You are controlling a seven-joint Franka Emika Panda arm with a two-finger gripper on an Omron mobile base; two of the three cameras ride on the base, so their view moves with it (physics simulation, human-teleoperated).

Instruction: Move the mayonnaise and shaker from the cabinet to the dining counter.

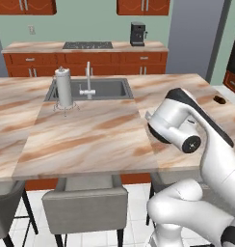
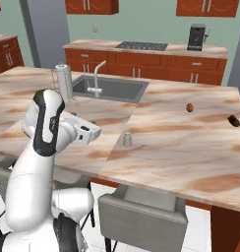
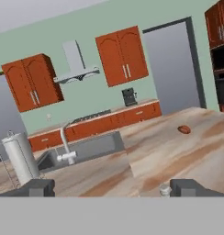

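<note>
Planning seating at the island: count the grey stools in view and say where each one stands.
3 across the two base views: one under the dining counter's near edge, one to its left at the frame edge, one further right. The arm may hide others.

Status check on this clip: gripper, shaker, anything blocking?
Gripper open, empty, over the dining counter. Shaker standing on the counter beside the arm. Nothing in the way nearby.

Shaker (image 2: 127, 139) stands on dining counter (image 2: 181, 147), before sink (image 2: 109, 88).
</note>
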